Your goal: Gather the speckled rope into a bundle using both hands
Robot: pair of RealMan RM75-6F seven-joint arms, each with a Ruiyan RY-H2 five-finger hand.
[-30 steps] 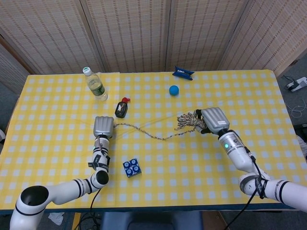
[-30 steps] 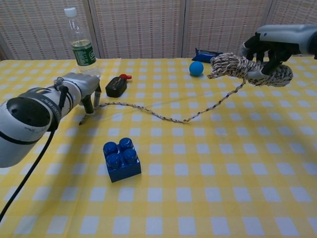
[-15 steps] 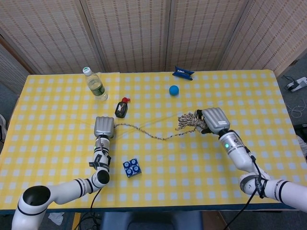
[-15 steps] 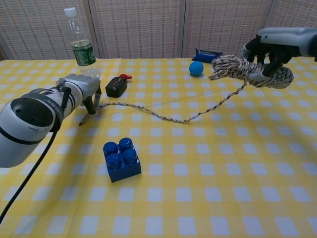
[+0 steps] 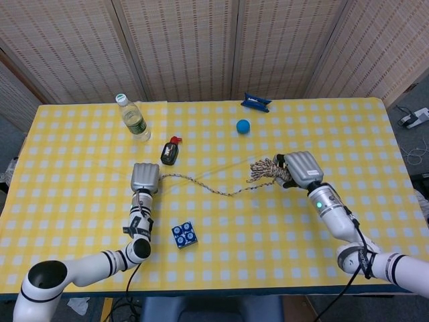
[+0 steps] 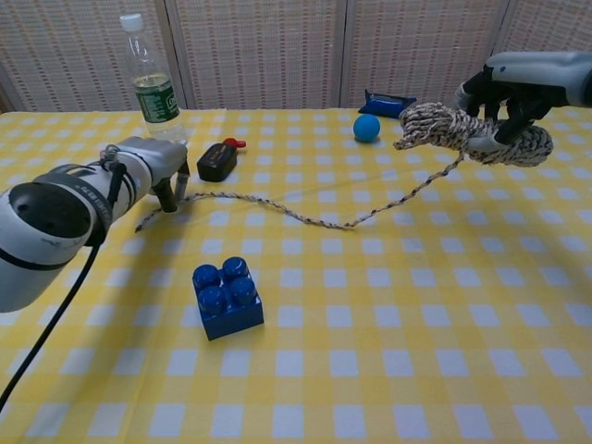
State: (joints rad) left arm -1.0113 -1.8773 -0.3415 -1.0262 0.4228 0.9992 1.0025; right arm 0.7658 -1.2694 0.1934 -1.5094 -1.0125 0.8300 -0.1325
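right hand (image 6: 518, 92) holds a wad of the speckled brown-and-white rope (image 6: 305, 215) up off the yellow checked table (image 6: 388, 351). left hand (image 6: 153, 171) pinches the far end. a long piece is not gathered yet.

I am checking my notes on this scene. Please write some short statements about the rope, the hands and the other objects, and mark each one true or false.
1. The right hand holds a coiled bundle of the speckled rope. True.
2. The left hand is at the rope's free end. True.
3. The blue brick lies on top of the rope. False: it sits apart, nearer the chest camera.
4. The water bottle lies on its side. False: it stands upright.
5. The blue ball touches the bundle. False: it is apart.
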